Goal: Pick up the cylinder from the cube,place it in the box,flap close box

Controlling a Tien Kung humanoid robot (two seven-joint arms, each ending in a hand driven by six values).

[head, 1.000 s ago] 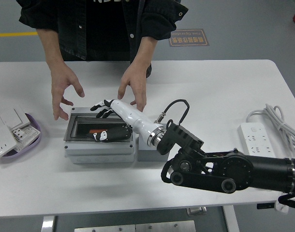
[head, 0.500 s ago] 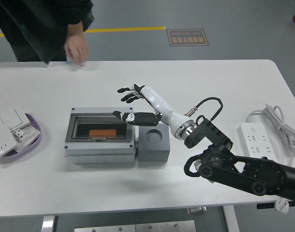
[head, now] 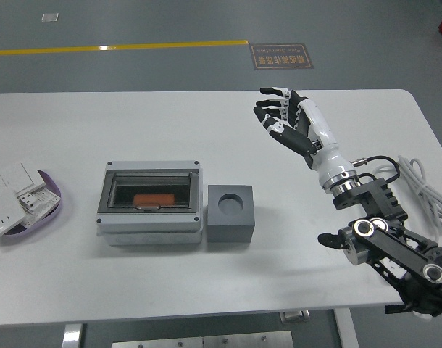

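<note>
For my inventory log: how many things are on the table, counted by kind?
Grey box: 1
Orange cylinder inside the box: 1
Grey cube: 1
Purple tray holding white switch plates: 1
White power strip: 1
Total: 5

White table point(head: 134, 275) seen from above. Right hand point(head: 282, 116) raised over the far right part, fingers point(head: 268, 104) loosely spread and holding nothing, fingertips pointing left. Well to the lower left of those fingertips, a grey cube point(head: 230, 212) with an empty round hole in its top. Just beyond the cube, further left, a grey box point(head: 151, 201) with its clear flap down and an orange cylinder point(head: 153, 199) lying inside. Far left of the fingers, at the table's edge, a purple dish point(head: 50, 190) stacked with white switch plates point(head: 11, 190). Behind the wrist, to the right, a white power strip point(head: 386, 208) with coiled cable.
</note>
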